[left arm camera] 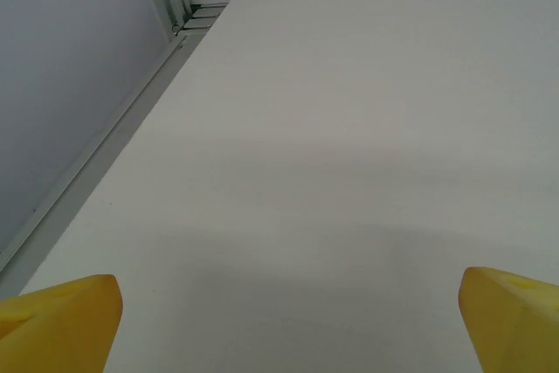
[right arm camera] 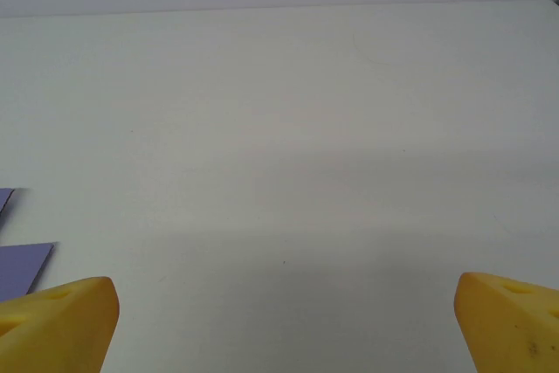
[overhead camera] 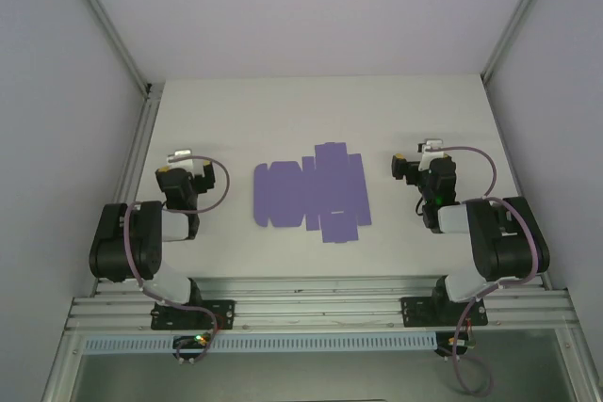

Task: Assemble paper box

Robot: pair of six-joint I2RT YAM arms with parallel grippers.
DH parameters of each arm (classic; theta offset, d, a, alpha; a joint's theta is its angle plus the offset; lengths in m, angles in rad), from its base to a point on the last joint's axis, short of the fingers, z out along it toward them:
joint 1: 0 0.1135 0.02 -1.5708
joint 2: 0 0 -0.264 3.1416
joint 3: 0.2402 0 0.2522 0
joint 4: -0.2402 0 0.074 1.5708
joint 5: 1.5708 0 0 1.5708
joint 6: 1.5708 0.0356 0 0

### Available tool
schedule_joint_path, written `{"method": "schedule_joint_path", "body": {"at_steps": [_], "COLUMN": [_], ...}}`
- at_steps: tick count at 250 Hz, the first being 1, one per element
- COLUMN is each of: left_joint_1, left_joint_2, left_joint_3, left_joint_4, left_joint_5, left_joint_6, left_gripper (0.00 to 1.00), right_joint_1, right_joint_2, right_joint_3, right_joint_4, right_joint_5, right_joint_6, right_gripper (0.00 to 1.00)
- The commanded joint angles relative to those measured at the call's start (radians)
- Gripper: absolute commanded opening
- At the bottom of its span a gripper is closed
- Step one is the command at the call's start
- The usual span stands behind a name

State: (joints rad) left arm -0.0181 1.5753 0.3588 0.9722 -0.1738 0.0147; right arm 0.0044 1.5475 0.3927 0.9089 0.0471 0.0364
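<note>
1. The box (overhead camera: 311, 193) is a flat purple die-cut sheet. It lies in the middle of the surface (overhead camera: 283, 110) between the two arms, somewhat nearer the near edge than the far one.
2. Nothing on it looks raised or folded, so I judge that assembly has not begun.
3. The left claw (left arm camera: 286, 325) is spread wide and holds nothing. It is over bare surface toward the left edge.
4. The right claw (right arm camera: 284, 325) is likewise wide and empty, toward the right edge and apart from the sheet.
5. Left to do — every fold and tuck, then closing the box.

The paper box (overhead camera: 311, 193) lies unfolded on the table (overhead camera: 283, 110).
</note>
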Motion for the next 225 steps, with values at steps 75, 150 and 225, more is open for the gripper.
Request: {"method": "schedule_joint_path", "body": {"at_steps": [75, 150, 225], "left_joint_1": [0.012, 0.032, 0.032], "left_joint_2": [-0.009, -0.012, -0.045], "left_joint_3": [0.023, 0.036, 0.033], "left_joint_4": [-0.025, -0.053, -0.072], "left_joint_5": [0.077, 0.169, 0.128], "left_joint_6": [-0.002, 0.004, -0.014], "left_gripper": [1.00, 0.94, 1.00], "right_joint_1": [0.002, 0.003, 0.003], "right_joint_2": [-0.004, -0.008, -0.026], "right_joint_3": [0.012, 0.009, 0.013], "right_joint_4": [-0.013, -0.008, -0.029], "right_joint_5": [-0.009, -0.009, -0.013], "right_joint_6": [0.001, 0.001, -0.001], "right_gripper": [1.00, 1.00, 1.00]}}
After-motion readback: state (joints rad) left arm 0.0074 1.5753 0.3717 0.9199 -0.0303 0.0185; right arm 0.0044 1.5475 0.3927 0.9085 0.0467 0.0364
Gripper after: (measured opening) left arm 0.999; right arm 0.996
